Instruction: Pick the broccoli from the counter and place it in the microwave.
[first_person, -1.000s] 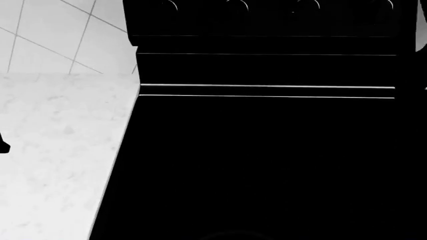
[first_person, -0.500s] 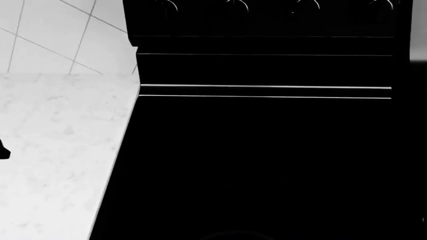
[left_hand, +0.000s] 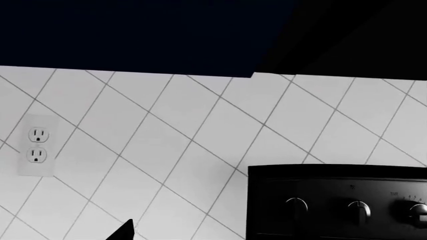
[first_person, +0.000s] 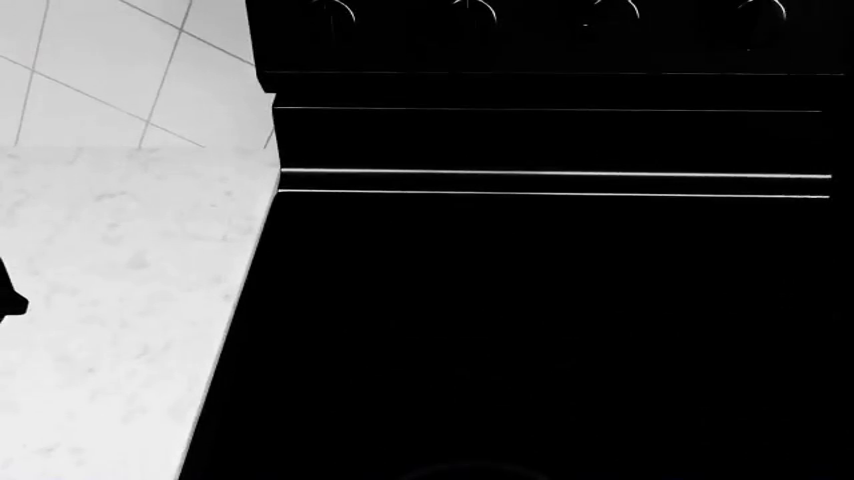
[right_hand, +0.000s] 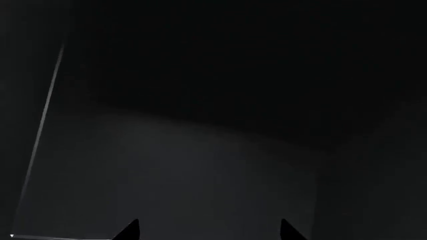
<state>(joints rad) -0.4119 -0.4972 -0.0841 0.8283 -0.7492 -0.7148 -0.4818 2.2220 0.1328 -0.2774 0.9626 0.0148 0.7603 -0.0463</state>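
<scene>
Broccoli shows in no view — only the white marble-look counter (first_person: 120, 300) at nine o'clock beside the glossy black stovetop (first_person: 534, 330). Right gripper (right_hand: 208, 230) tips stand wide apart; the left gripper's spread I cannot tell.

Counter (first_person: 120, 300): white marble look, faint grey veining, smooth, matt.
Stovetop (first_person: 534, 330): glossy black, smooth, with 2 thin bright lines of reflection.
Wall tiles (left_hand: 167, 150): white, smooth, slight sheen, thin grey grout lines.
Outlet (left_hand: 37, 145): white plastic look, smooth.
Stove knobs (left_hand: 359, 210): dark, shiny rims.
Cabinet underside (left_hand: 133, 35): dark navy, matt.
</scene>
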